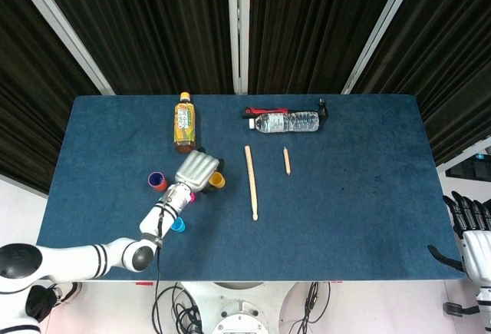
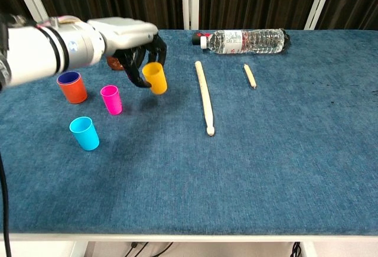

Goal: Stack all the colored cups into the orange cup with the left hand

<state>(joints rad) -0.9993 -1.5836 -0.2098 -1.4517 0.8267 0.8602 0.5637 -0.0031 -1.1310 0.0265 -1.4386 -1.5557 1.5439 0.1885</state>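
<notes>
Yellow cup [image 2: 155, 77] held tilted off table by left hand [image 2: 133, 41]; orange cup [image 2: 72, 87] holds blue cup; right hand [image 1: 469, 223] empty, fingers apart

Deep blue cloth surface [image 2: 266, 150]. Yellow plastic cup [image 2: 155, 77]; magenta plastic cup [image 2: 111, 99]; cyan plastic cup [image 2: 84, 133]; orange plastic cup [image 2: 72, 87], blue inside. Pale wooden stick [image 2: 204, 96]. Silver left hand [image 2: 137, 47], black fingers [image 2: 158, 51].
</notes>
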